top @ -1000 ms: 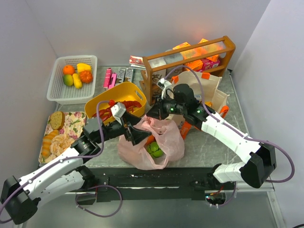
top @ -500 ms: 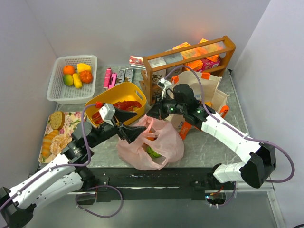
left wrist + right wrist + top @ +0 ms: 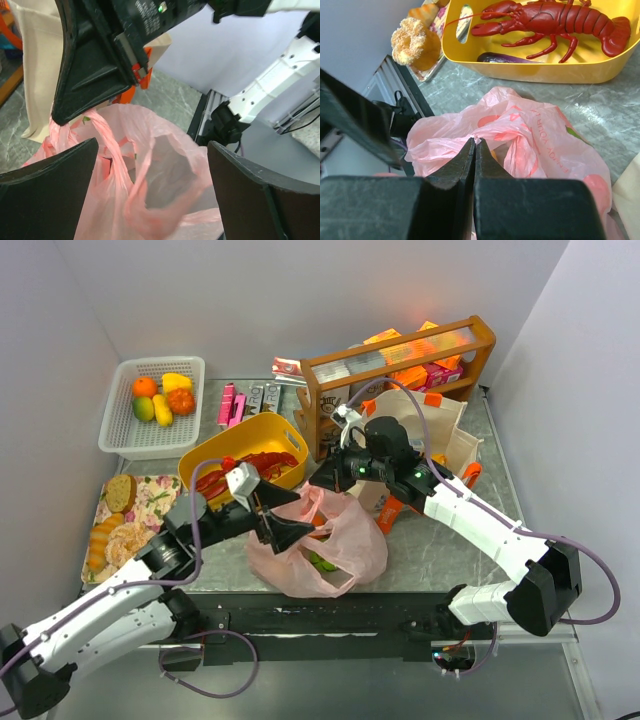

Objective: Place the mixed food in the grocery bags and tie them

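The left pincer [image 3: 300, 512] gapes wide and empty, its fingers straddling the top of the pink plastic bag [image 3: 355, 540]. The bag slumps on the table [image 3: 435, 552] with green fruit [image 3: 321, 562] inside. The right pincer [image 3: 322, 480] is clamped tight on the bag's handle.

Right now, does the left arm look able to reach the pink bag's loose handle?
Probably yes: the left fingers stand open over the pink bag, its loose handle between them; the right fingers pinch the bag close by.
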Controlling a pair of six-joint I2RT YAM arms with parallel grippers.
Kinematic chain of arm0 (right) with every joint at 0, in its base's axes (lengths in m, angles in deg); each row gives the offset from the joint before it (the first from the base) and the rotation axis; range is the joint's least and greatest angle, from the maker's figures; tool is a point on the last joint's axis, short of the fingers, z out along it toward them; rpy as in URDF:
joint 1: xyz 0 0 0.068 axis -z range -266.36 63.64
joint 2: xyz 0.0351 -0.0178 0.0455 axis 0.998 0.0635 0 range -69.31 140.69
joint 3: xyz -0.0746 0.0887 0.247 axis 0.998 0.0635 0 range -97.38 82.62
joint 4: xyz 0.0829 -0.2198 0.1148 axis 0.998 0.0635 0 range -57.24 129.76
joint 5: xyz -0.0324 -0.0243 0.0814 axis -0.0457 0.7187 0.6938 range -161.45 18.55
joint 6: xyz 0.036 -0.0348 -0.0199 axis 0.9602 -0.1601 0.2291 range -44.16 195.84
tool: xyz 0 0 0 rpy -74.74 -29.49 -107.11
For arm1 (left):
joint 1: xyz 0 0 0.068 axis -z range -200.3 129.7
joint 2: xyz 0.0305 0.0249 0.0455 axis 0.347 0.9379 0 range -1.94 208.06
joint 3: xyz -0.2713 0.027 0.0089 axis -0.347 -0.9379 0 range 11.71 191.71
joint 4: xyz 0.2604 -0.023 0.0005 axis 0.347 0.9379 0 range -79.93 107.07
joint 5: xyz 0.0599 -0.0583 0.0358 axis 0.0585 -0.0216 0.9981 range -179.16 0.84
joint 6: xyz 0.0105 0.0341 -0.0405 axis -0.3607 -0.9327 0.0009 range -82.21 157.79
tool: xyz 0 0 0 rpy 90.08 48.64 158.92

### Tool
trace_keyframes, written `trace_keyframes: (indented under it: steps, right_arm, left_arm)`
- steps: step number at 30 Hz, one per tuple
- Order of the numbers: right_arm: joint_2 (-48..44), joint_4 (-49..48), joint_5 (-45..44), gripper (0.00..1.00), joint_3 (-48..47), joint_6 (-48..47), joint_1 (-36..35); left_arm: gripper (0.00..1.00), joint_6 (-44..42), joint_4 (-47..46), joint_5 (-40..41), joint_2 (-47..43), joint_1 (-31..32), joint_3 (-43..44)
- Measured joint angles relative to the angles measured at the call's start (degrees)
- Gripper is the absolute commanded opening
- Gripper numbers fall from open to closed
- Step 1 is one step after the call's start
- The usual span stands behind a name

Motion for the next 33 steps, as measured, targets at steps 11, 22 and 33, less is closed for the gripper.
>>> trace_keyframes:
  steps: [11, 22, 33]
  right_arm:
    - [0.0, 0.5, -0.3, 0.0, 0.0, -0.2, 0.0]
    - [0.0, 0.8, -0.5, 0.0, 0.0, -0.2, 0.0]
    - [0.0, 1.4, -0.9, 0.0, 0.0, -0.2, 0.0]
  left_arm:
    - [0.91, 6.8, 9.6, 2.9, -6.3, 0.0, 0.2]
    - [0.84, 10.9, 18.8, 1.7, -7.6, 0.0, 0.2]
    - [0.96, 10.7, 27.1, 1.3, -6.6, 0.0, 4.5]
